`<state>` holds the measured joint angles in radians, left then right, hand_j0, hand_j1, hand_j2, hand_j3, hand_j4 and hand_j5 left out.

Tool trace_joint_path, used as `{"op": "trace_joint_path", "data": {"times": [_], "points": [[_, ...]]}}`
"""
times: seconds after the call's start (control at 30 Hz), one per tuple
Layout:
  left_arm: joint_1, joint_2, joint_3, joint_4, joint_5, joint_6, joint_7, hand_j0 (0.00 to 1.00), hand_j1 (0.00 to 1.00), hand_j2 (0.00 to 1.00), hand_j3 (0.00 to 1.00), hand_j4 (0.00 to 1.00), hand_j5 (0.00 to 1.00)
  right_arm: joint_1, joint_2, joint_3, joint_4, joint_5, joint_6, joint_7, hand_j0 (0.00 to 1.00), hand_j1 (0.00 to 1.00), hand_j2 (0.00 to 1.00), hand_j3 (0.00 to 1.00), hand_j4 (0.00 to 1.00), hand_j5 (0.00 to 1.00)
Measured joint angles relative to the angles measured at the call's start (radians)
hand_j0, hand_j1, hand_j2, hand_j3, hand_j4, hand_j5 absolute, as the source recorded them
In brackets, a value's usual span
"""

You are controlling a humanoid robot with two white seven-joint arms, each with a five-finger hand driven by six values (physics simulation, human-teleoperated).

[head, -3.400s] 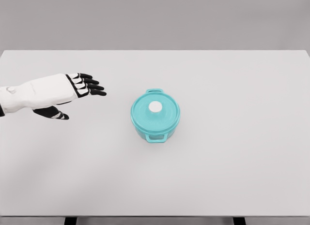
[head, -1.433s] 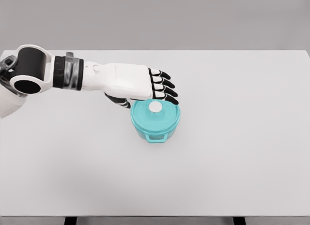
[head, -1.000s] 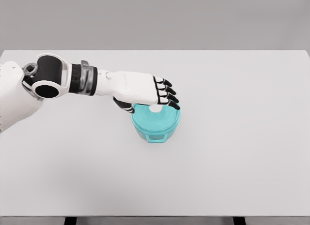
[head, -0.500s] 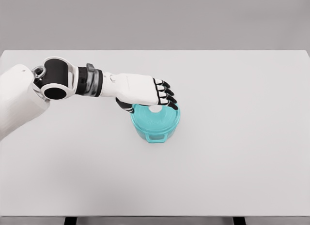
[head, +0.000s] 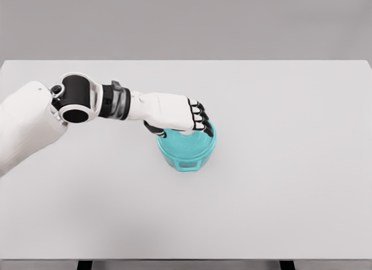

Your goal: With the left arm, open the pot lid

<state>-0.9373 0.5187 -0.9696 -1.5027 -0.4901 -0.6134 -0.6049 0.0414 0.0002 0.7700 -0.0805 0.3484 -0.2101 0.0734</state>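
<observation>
You are looking at a plain white table under a grey wall, where the white left hand is curling over the teal pot's lid at centre, hiding its knob.

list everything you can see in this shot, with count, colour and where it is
table: one, white, fills most of the view; dark legs show at the bottom edge
pot: one, teal, standing near the middle of the table, with a loop handle on its near side
lid: one, teal, sitting on the pot; its knob is hidden under the hand
wall: plain grey, behind the table's far edge
left arm: one, white with black joints, reaching in from the left edge toward the pot
left hand: one, white with black fingers, over the far left part of the lid, fingers curled down where the knob is
right arm and hand: not in view
</observation>
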Motion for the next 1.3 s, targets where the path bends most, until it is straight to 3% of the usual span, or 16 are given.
{"op": "trace_joint_path", "data": {"times": [0.2,0.83,1.0,1.3], "points": [[0.0,-0.003,-0.005,0.002,-0.003,0.003,0.004,0.84,0.84,0.84,0.84,0.84,0.84,0.002,0.0,0.0,0.0,0.0,0.0,0.0,1.0,1.0,1.0,1.0,1.0,1.0],[-0.005,0.011,0.002,-0.005,0.03,0.0,0.003,0.84,0.84,0.84,0.84,0.84,0.84,0.0,0.0,0.0,0.0,0.0,0.0,0.0,1.0,1.0,1.0,1.0,1.0,1.0],[-0.005,0.013,0.002,-0.006,0.04,0.0,0.003,0.74,0.74,0.74,0.74,0.74,0.74,0.0,0.0,0.0,0.0,0.0,0.0,0.0,1.0,1.0,1.0,1.0,1.0,1.0],[-0.002,0.012,-0.005,-0.003,0.041,0.0,0.003,0.73,0.73,0.73,0.73,0.73,0.73,0.0,0.0,0.0,0.001,0.0,0.0,0.0,1.0,1.0,1.0,1.0,1.0,1.0]]}}
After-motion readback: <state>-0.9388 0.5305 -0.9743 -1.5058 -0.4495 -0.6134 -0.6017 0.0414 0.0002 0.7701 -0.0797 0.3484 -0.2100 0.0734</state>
